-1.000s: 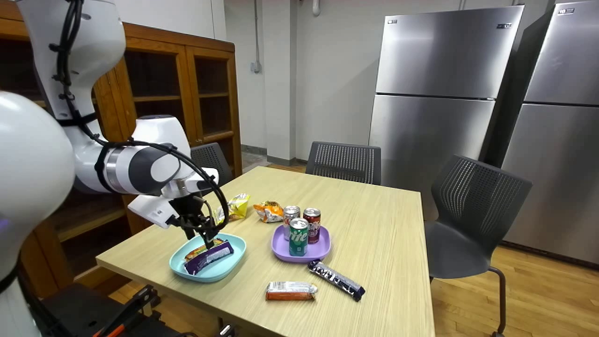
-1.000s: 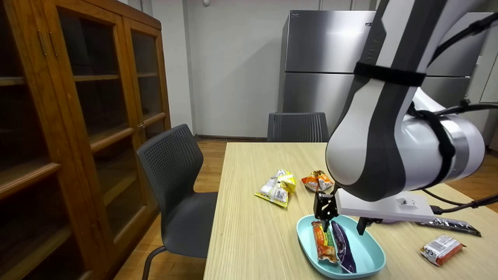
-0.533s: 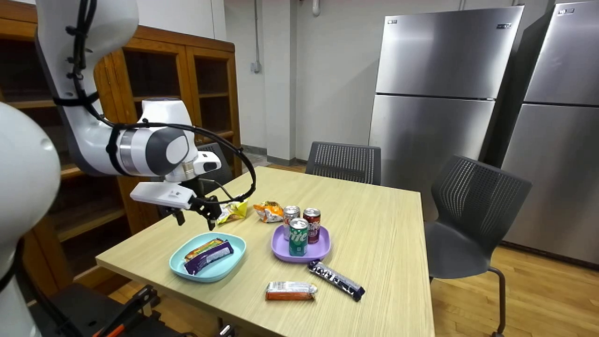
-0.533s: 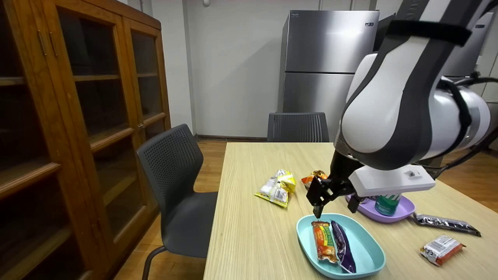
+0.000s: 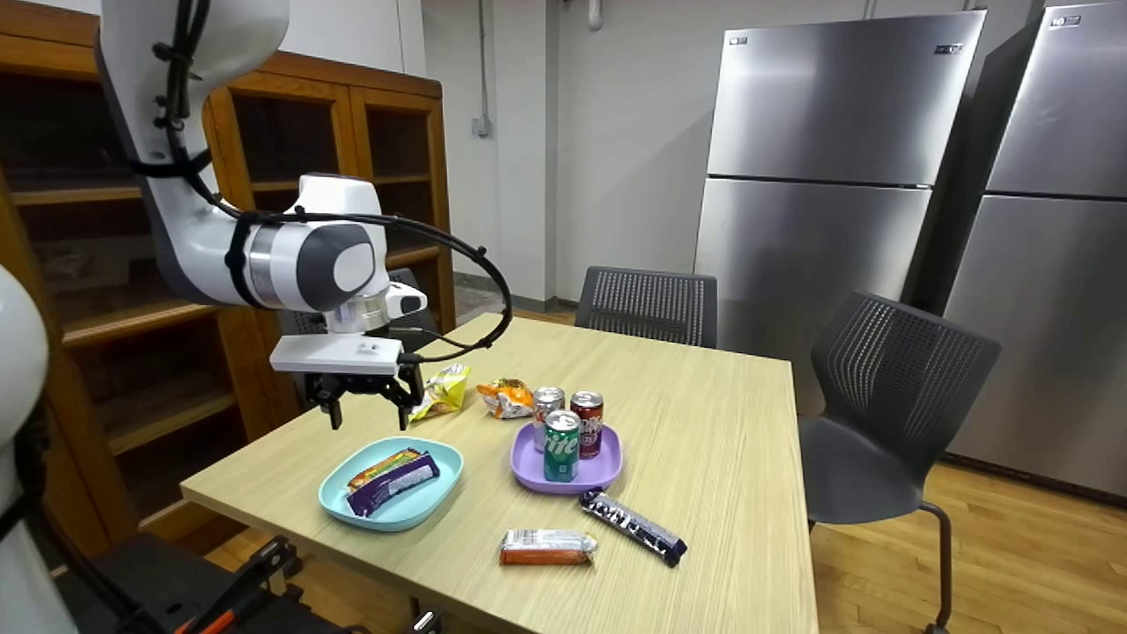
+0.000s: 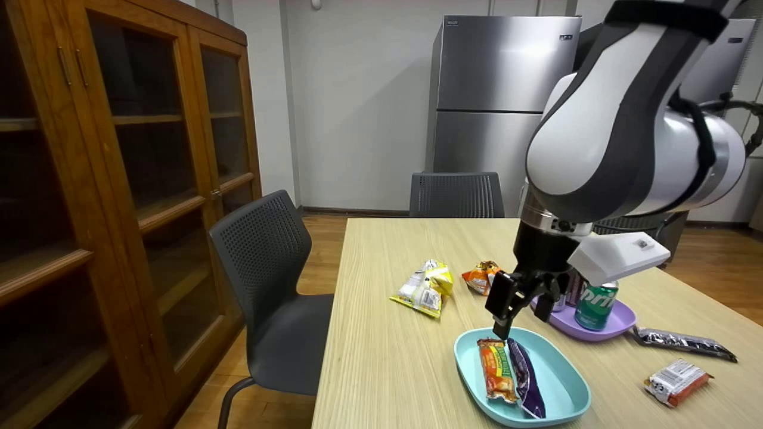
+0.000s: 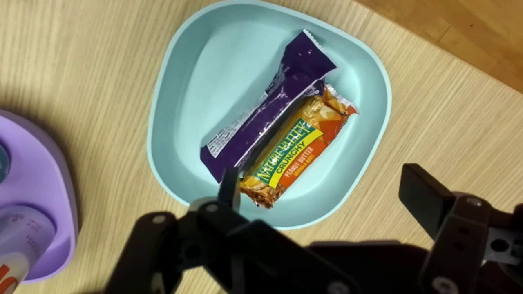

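Parted hand seemingly above smooth rounded plate; glossy wrappers inside

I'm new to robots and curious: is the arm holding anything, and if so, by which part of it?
Nothing is held: the gripper is open, its fingers apart. The purple bar and granola bar lie below in the teal tray.

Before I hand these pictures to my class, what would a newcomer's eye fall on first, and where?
Probably the white robot arm stretched over the table, its open hand raised close to the teal tray, where a purple-wrapped bar and a Nature Valley bar lie side by side. Next, likely, three soda cans standing in the purple tray. In both exterior views, tall silvery refrigerators stand in the background.
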{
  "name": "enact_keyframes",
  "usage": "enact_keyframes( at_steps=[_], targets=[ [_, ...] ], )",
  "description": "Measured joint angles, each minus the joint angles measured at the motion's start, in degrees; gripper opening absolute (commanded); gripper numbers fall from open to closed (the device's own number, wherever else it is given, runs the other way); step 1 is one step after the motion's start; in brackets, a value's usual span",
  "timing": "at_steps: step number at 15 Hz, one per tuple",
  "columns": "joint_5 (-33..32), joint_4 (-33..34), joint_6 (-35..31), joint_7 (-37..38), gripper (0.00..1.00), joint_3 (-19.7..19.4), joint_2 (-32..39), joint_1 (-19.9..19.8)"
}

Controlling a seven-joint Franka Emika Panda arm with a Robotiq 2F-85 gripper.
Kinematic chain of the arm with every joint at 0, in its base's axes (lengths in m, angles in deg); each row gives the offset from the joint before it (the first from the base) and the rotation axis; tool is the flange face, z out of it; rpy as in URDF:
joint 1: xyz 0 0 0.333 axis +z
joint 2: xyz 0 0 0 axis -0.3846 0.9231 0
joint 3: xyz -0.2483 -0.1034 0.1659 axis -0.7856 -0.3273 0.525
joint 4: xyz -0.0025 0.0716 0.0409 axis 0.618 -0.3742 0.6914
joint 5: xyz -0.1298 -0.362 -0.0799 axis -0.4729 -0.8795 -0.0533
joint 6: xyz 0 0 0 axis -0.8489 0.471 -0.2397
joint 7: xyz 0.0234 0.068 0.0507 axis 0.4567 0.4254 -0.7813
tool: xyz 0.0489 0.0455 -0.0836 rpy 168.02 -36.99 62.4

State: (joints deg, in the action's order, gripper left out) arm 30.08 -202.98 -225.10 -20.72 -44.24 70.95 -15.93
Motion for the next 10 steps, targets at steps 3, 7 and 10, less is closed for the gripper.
enact_keyframes(
  at_steps=[3,7,10],
  targets=[
    [-1.2,1.5,2.4,-1.7,1.00,-0.6,0.0,-1.6],
    [-4.3,3.2,4.2,-1.7,1.00,-3.7,0.0,-1.8],
    [-6.5,3.8,5.4,-1.5,1.00,-6.3,-0.4,-1.9]
  ],
)
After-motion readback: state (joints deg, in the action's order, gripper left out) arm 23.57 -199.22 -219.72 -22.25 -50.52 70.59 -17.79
